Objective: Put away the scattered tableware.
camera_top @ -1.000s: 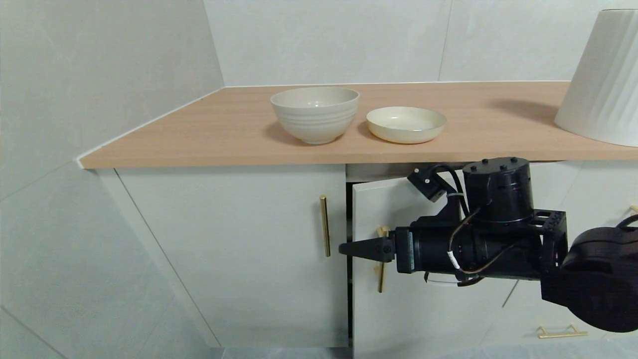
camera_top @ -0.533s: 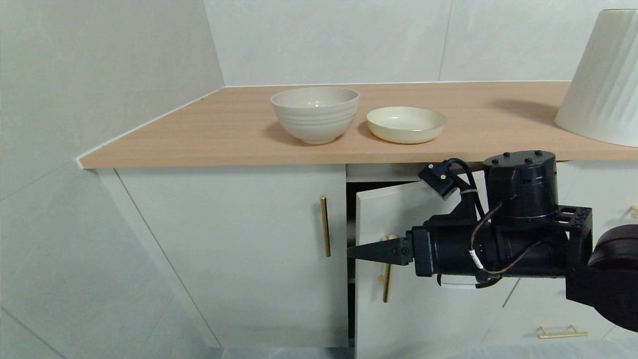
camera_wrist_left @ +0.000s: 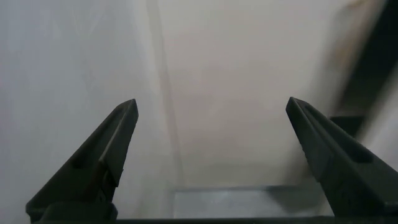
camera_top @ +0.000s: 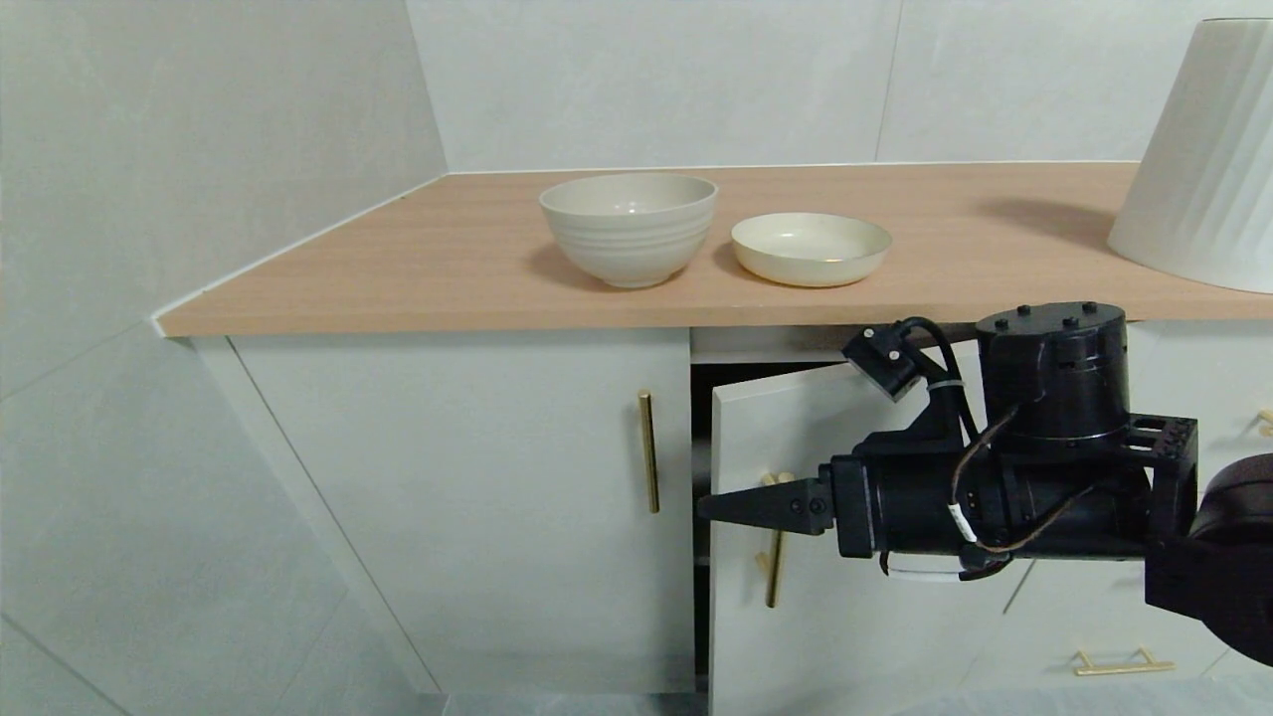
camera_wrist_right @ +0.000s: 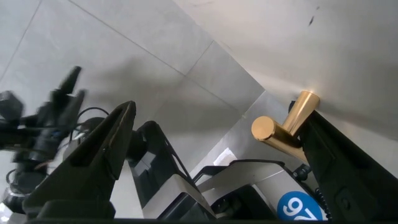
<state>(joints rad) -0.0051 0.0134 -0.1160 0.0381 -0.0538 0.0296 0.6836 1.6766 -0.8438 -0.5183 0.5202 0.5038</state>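
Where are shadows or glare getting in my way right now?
Head view: soft shadows fall left of the large bowl, the shallow dish and the lampshade on the countertop, hiding nothing. Right wrist view: the brass handle gleams at its end, not washed out. Left wrist view: even light, no glare.

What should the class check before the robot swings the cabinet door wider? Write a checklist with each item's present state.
1. Right gripper on the brass handle: ok; the handle sits between its open fingers, against one of them.
2. Cabinet door wide enough for tableware: not ok; only a narrow dark gap shows.
3. Space inside the cabinet: cannot tell; too dark.
4. Bowl and shallow dish upright on the countertop, back from its edge: ok.
5. Left gripper free: ok; open, holding nothing.
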